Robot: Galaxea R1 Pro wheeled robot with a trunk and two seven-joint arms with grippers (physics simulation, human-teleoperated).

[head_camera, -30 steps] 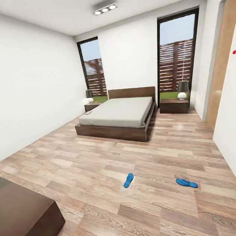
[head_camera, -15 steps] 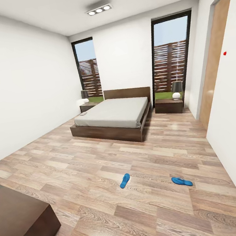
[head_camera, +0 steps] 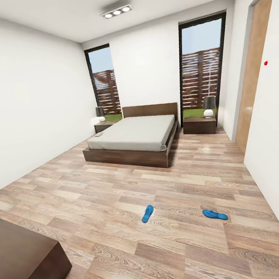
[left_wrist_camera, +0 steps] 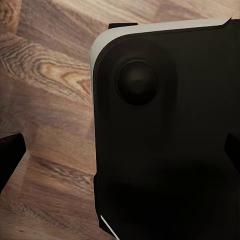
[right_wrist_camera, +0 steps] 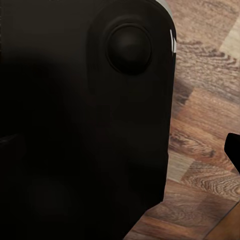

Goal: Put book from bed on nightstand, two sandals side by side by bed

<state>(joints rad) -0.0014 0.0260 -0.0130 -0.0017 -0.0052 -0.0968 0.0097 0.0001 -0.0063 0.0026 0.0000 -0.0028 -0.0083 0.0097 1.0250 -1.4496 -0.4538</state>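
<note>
We face two bright blue flat sandals [head_camera: 147,213] [head_camera: 214,214] lying apart on the wood plank floor [head_camera: 121,196]; rolling forward risks running over them. Finger state: cannot tell.

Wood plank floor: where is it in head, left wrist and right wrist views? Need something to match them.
Head view: the wood plank floor spans the lower half, with both blue sandals lying on it.
Left wrist view: floor beside the robot's dark body panel.
Right wrist view: floor beside a dark body panel.
Shared landmark: the plank grain itself.
</note>
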